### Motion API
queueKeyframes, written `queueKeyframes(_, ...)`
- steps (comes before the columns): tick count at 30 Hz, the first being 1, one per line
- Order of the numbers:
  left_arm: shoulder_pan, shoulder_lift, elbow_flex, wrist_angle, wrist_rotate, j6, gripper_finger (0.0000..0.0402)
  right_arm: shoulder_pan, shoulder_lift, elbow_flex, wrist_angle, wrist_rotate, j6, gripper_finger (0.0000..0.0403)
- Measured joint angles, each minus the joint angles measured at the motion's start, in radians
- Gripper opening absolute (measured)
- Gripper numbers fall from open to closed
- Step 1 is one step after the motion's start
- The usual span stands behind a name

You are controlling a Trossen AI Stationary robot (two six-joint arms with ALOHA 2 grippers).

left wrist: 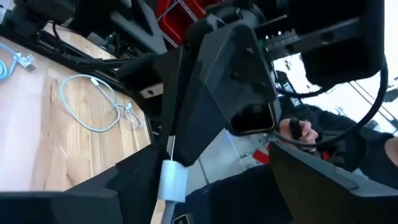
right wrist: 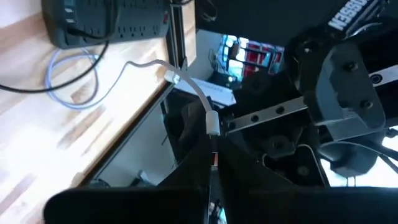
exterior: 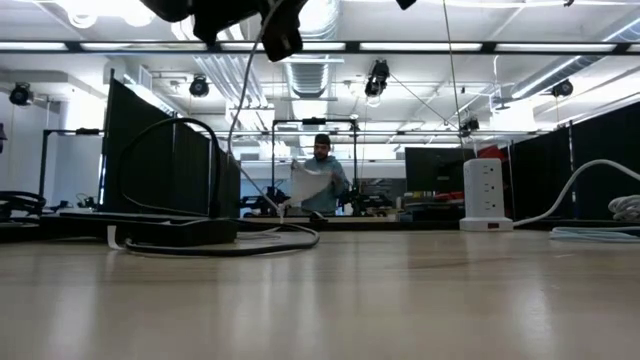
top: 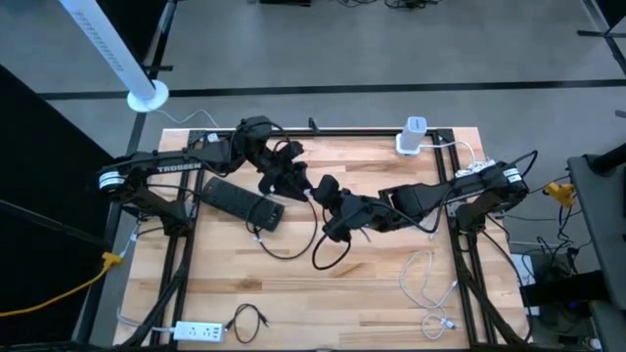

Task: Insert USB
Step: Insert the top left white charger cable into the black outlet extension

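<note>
Two dark robot arms are meeting above the middle of a wooden table (top: 391,313). The left gripper (top: 293,181) is hovering with its fingers apart, holding nothing. The right gripper (top: 328,191) is facing it, fingers clamped together on a white USB cable (right wrist: 202,102) — its plug end is sitting between those fingers, just beside the left gripper. A black power strip (top: 240,200) is lying on the table under the left arm.
</note>
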Motion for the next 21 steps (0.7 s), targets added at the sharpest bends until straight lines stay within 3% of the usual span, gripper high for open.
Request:
queueKeyframes(4, 0.002, 0.000, 0.000, 0.001, -0.021, -0.035, 0.0275, 0.003, -0.002, 0.000, -0.004, 0.034, 0.000, 0.0001)
queueKeyframes(14, 0.031, -0.004, 0.000, 0.018, -0.191, -0.266, 0.0275, 0.016, -0.021, 0.000, -0.011, 0.163, -0.042, 0.0001)
queueKeyframes(21, 0.017, -0.005, -0.001, 0.205, -0.219, -0.435, 0.0275, 0.021, -0.023, 0.000, -0.002, 0.219, -0.039, 0.0001)
